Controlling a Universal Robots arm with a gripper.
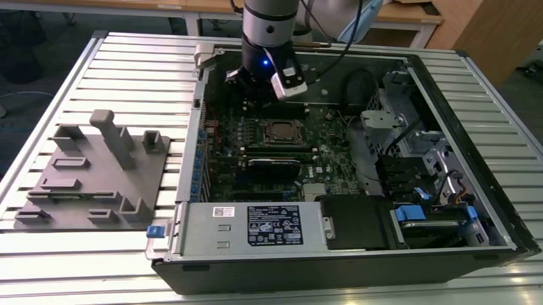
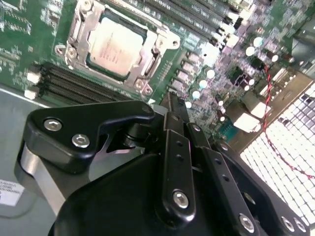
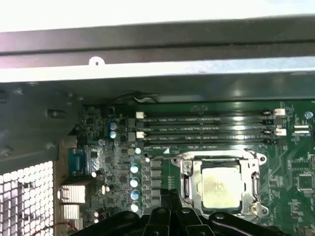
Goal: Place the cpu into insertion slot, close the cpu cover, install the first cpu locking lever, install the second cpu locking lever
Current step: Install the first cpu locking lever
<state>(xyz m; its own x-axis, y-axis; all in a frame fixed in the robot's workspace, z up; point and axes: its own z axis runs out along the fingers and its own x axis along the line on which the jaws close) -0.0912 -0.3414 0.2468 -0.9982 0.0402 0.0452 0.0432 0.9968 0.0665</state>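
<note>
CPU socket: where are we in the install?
Done: the chip sits in the socket, and the metal cover frame lies flat around it. In hand: nothing; the claw is shut and empty, hanging above the board beside the socket. Left: possibly the two locking levers; I can't make out whether they are latched.

The cpu (image 2: 115, 44) is dull grey metal, the cpu cover (image 2: 151, 59) shinier metal.

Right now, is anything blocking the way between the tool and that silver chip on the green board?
Nothing visible does. In the second wrist view the cpu lies in the insertion slot, framed by the cpu cover, and the tool hangs apart from it.
</note>
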